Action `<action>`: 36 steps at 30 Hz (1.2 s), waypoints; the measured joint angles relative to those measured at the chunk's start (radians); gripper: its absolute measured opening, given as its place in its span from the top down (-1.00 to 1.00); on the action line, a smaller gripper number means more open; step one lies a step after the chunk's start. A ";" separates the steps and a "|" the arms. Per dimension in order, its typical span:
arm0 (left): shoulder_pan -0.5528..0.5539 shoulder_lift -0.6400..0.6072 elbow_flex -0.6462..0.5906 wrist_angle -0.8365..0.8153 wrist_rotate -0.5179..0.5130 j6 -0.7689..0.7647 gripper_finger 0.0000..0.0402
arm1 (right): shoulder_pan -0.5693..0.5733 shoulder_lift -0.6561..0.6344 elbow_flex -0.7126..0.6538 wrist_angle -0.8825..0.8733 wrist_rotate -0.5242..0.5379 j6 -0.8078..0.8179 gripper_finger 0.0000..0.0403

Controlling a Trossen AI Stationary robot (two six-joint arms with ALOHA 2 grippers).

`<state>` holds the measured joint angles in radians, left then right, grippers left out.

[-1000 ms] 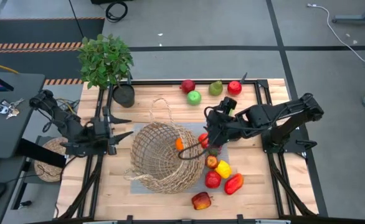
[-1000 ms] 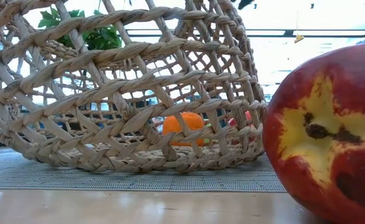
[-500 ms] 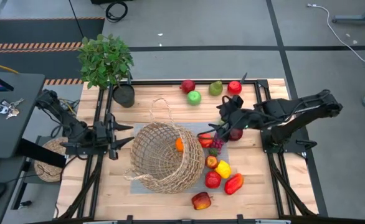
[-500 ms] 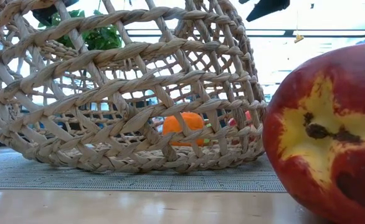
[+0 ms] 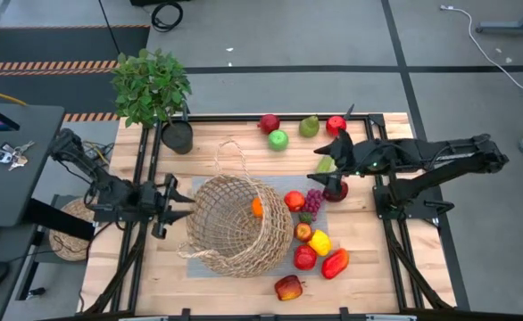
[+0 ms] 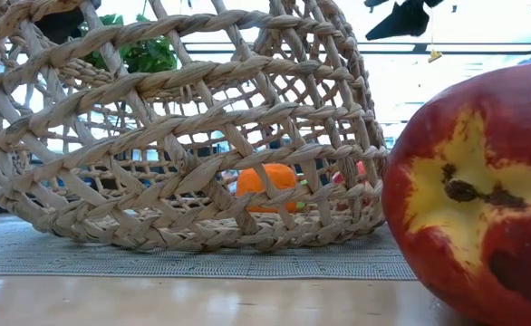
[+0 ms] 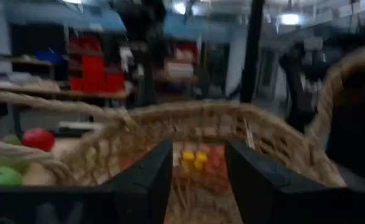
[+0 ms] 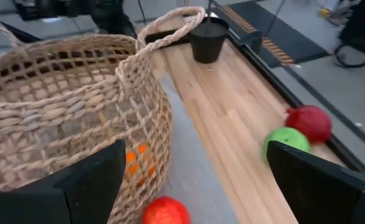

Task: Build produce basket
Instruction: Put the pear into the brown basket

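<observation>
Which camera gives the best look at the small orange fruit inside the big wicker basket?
The low view: the small orange fruit sits near the middle, clear through the large tan wicker basket. The high view shows only a small orange spot. The right wrist view shows bits behind the weave. In the left wrist view I cannot pick it out.

Both arms are matte black, built of jointed tubular segments. The left arm [image 5: 101,183] at frame left and the right arm [image 5: 422,160] at right end in flat, angular black fingers [image 7: 146,180].
</observation>
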<state>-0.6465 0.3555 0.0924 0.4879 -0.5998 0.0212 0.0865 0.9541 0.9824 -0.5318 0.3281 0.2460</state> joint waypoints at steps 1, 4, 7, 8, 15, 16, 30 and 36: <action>0.013 -0.015 -0.015 0.033 0.011 0.018 0.30 | -0.014 -0.021 -0.031 0.028 -0.030 -0.005 -0.95; 0.073 -0.067 -0.037 0.048 0.059 0.035 0.41 | -0.055 -0.082 -0.113 0.084 -0.102 -0.007 -0.95; 0.142 -0.114 -0.058 0.045 0.117 0.020 0.51 | -0.098 -0.140 -0.187 0.117 -0.159 -0.010 -0.95; 0.163 -0.129 -0.067 0.046 0.136 0.014 0.55 | -0.114 -0.157 -0.211 0.131 -0.177 -0.012 -0.95; 0.245 -0.181 -0.083 -0.002 0.278 -0.039 0.70 | -0.234 -0.215 -0.355 0.295 -0.298 -0.070 -0.95; 0.246 -0.181 -0.083 -0.001 0.303 -0.042 0.70 | -0.250 -0.213 -0.375 0.341 -0.305 -0.085 -0.95; 0.283 -0.179 -0.084 -0.107 0.335 -0.023 0.76 | -0.346 -0.139 -0.414 0.627 -0.417 -0.190 -0.95; 0.319 -0.179 -0.084 -0.096 0.335 -0.010 0.86 | -0.360 -0.120 -0.383 0.584 -0.463 -0.144 -0.95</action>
<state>-0.3273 0.1761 0.0082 0.3921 -0.2646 0.0113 -0.2733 0.8345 0.5993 0.0523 -0.1352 0.1020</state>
